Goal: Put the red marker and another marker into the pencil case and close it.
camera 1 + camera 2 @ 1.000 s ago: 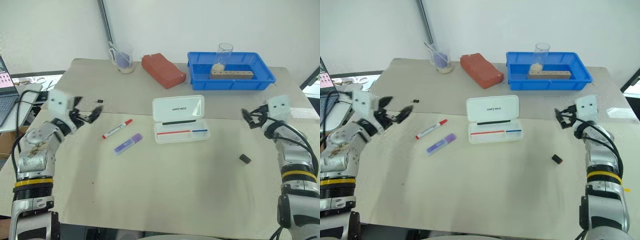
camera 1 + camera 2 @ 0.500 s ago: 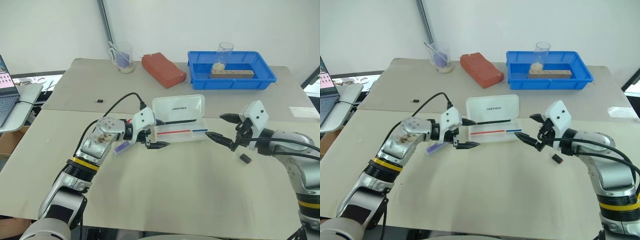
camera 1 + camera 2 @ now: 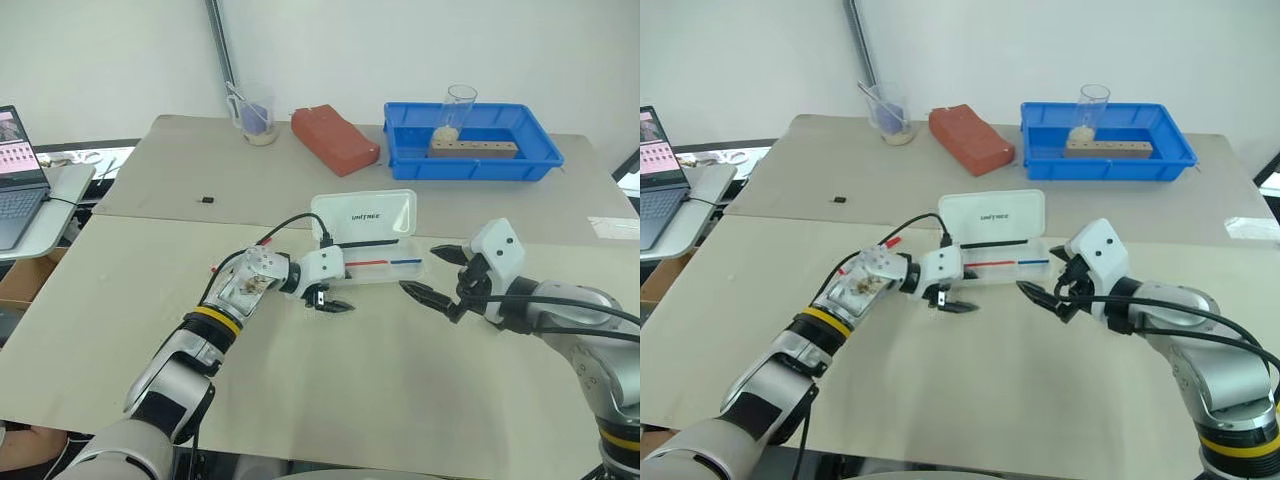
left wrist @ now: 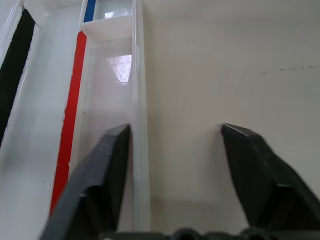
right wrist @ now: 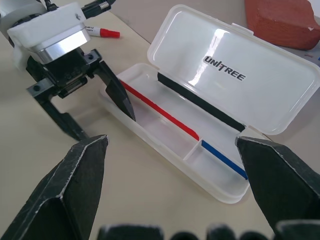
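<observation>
Case is seen open on the tabletop, lid raised at the far side with "UNITREE" lettering facing up. A thin red strip, a thin blue strip and a black strip are seen inside the tray.

Left end effector is positioned at the case's near-left corner. In the left wrist view one finger is seen inside the tray and the other outside, over the tabletop, so the front wall is straddled. The fingers are spread to a moderate gap; nothing is held. Contact with the wall cannot be confirmed.

Red marker is seen lying on the tabletop behind the left wrist, left of the case, mostly hidden by the arm in the head views. The purple highlighter cannot be made out.

Right end effector is held just right of the case's near-right corner, fingers spread wide, empty, pointed toward the case and the left end effector.

At the far edge of the tabletop a cup, a red brick-like block and a blue tray are seen; a glass stands in the tray. A laptop is seen on a side table on the left.
</observation>
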Controlling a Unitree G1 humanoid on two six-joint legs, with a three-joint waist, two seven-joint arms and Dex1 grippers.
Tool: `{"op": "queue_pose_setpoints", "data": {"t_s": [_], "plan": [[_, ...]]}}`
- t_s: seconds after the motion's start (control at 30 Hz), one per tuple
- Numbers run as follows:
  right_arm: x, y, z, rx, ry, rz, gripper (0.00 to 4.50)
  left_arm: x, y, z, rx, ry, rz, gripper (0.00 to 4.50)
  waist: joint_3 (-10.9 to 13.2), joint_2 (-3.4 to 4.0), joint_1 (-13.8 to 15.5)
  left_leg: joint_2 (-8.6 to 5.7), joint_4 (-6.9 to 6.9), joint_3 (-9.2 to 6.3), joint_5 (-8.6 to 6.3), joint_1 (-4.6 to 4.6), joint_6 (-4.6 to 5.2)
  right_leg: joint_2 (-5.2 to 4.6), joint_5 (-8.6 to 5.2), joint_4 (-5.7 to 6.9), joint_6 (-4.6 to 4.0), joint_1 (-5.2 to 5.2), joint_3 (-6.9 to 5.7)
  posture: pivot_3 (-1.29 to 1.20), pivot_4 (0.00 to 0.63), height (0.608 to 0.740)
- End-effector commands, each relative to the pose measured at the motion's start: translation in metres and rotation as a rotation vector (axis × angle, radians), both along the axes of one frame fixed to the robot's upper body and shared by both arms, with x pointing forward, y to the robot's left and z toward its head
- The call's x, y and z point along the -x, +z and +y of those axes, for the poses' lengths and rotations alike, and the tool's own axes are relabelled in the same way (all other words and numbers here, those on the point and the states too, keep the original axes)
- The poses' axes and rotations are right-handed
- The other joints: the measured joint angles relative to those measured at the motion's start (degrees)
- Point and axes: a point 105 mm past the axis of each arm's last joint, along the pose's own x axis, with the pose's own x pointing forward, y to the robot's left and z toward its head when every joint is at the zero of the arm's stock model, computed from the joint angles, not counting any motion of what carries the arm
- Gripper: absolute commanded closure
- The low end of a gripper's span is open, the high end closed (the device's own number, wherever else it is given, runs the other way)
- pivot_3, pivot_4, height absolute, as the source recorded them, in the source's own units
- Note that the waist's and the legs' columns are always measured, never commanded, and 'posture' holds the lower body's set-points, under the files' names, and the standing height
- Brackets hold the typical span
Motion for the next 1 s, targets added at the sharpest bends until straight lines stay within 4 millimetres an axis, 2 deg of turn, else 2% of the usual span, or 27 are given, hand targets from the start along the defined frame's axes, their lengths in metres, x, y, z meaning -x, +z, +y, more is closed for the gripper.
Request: {"op": "queue_pose_setpoints", "data": {"t_s": [0.03,0.1,0.13,0.2,0.3,0.43,0.57,0.8,0.9,1.0], "plan": [[0.004,0.013,0.002,-0.002,0.010,-0.056,0.00,-0.005,0.005,0.000,-0.009,0.002,-0.042,3.37,0.0,0.00,0.0,0.00,0.00,0.00,0.00,0.00,0.00,0.00,0.00,0.00,0.00,0.00,0.00,0.00,0.150,0.740],[0.006,0.012,0.002,0.005,0.017,-0.051,0.00,-0.005,0.005,0.000,-0.010,0.000,-0.051,4.39,0.0,0.00,-0.1,0.01,0.00,-0.01,0.00,0.00,0.00,0.02,-0.01,0.02,0.01,-0.01,0.00,0.00,0.150,0.740],[0.007,0.012,0.002,0.009,0.020,-0.049,0.00,-0.004,0.005,0.000,-0.010,-0.001,-0.054,4.45,0.0,0.01,0.0,0.01,0.00,-0.02,0.00,0.00,0.00,0.03,-0.01,0.02,0.01,0.00,0.00,0.00,0.150,0.740],[0.010,0.009,0.001,0.032,0.046,-0.028,0.00,0.005,0.004,0.002,-0.014,-0.029,-0.053,4.45,0.0,0.01,-0.1,0.00,0.01,-0.02,0.00,-0.01,0.00,0.03,-0.01,0.02,0.01,-0.01,0.00,0.00,0.150,0.740],[0.021,0.003,0.000,0.073,0.117,0.033,0.00,0.030,-0.001,0.005,-0.026,-0.094,-0.032,4.45,-0.1,0.09,-0.3,0.01,-0.01,0.00,-0.01,0.00,0.01,0.02,0.01,0.01,-0.02,0.00,0.03,0.00,0.150,0.740],[0.034,-0.007,0.000,0.107,0.192,0.101,0.00,0.052,-0.006,0.017,-0.069,-0.150,-0.041,4.45,-0.1,0.10,-0.2,0.09,-0.01,-0.01,-0.03,0.06,0.05,0.08,-0.01,0.05,-0.06,0.05,0.01,0.00,0.150,0.740],[0.032,-0.009,0.002,0.107,0.203,0.103,0.00,0.058,-0.010,0.022,-0.088,-0.140,-0.040,4.45,-0.1,0.09,-0.2,0.08,0.02,0.00,-0.03,0.14,0.05,0.06,-0.02,0.05,-0.04,0.10,0.03,0.00,0.150,0.740],[0.023,-0.008,0.007,0.093,0.212,0.089,0.00,0.061,-0.012,0.018,-0.077,-0.112,-0.029,4.45,-0.1,0.09,0.0,0.06,0.04,-0.01,-0.03,0.13,0.05,0.05,-0.01,0.03,-0.05,0.09,0.03,0.00,0.150,0.740],[0.020,-0.006,0.007,0.091,0.215,0.082,0.00,0.063,-0.011,0.019,-0.073,-0.108,-0.026,3.42,-0.1,0.09,-0.1,0.06,0.05,0.01,-0.03,0.13,0.05,0.04,-0.01,0.04,-0.06,0.10,0.04,0.00,0.150,0.740],[0.016,-0.004,0.008,0.089,0.213,0.071,0.00,0.066,-0.009,0.020,-0.065,-0.123,-0.012,2.04,-0.1,0.09,-0.1,0.07,0.05,-0.01,-0.03,0.13,0.05,0.05,-0.01,0.04,-0.06,0.09,0.03,0.00,0.150,0.740]]}}
